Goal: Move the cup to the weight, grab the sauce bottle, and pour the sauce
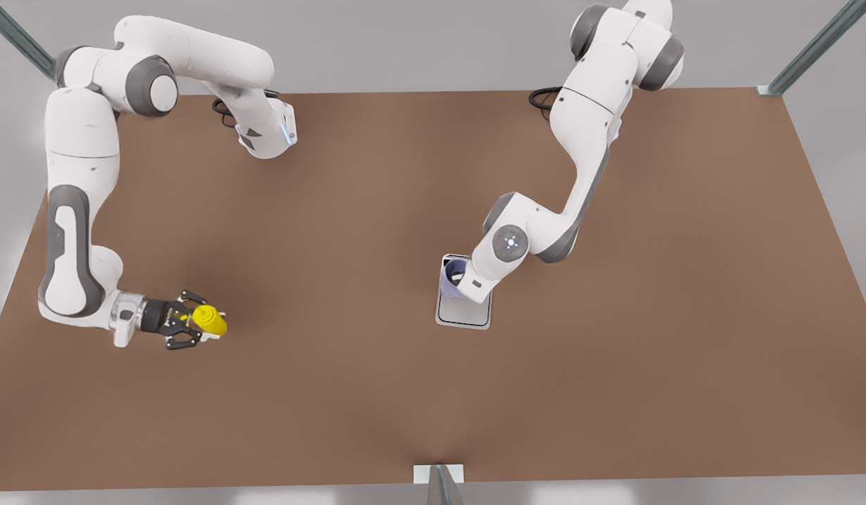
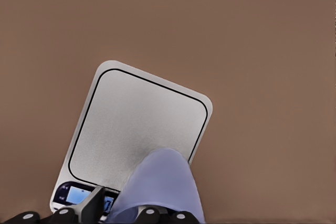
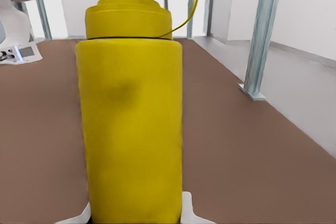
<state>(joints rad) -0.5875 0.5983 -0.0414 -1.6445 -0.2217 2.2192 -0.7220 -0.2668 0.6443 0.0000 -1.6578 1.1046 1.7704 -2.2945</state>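
The right end effector (image 1: 198, 324) grips the sauce bottle (image 1: 209, 320); the left end effector (image 1: 458, 278) clasps the cup (image 1: 450, 279) over the weight (image 1: 464, 311).

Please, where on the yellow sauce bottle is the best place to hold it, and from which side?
Grip the sauce bottle at mid-body, from the side: it stands upright, straight-walled, narrowing only at the cap. The right hand already brackets it that way. The left hand is at the cup.

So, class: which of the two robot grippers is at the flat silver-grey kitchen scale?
The left gripper, holding the lavender cup on the scale; the right gripper holds the yellow sauce bottle.
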